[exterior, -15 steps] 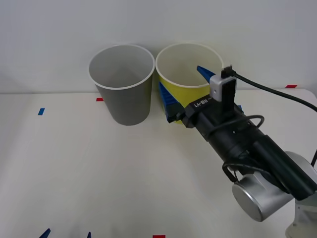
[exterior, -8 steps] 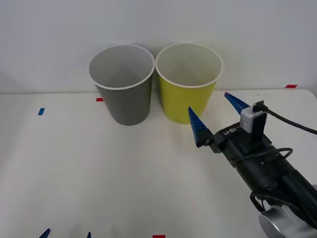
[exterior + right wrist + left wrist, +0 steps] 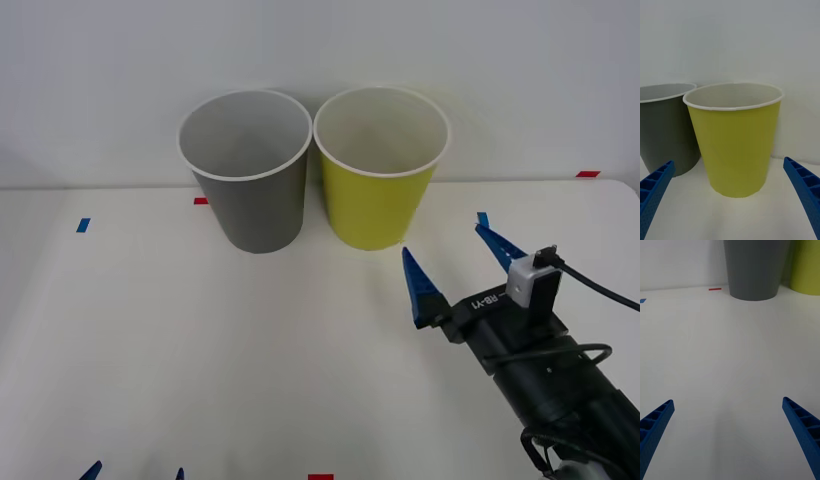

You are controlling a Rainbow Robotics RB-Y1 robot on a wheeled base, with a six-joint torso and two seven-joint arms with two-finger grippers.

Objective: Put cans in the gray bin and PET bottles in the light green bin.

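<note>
Light green bin (image 3: 381,166) stands clear as the right gripper (image 3: 462,262), fingers spread and empty, has withdrawn from its rim, suggesting a drop is complete.

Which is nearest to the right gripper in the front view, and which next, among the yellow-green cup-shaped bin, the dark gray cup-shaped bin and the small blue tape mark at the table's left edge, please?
From the open right gripper, at the table's right:
1. The yellow-green cup-shaped bin, just ahead of it.
2. The dark gray cup-shaped bin, beside that, to its left.
3. The small blue tape mark, far left.
</note>
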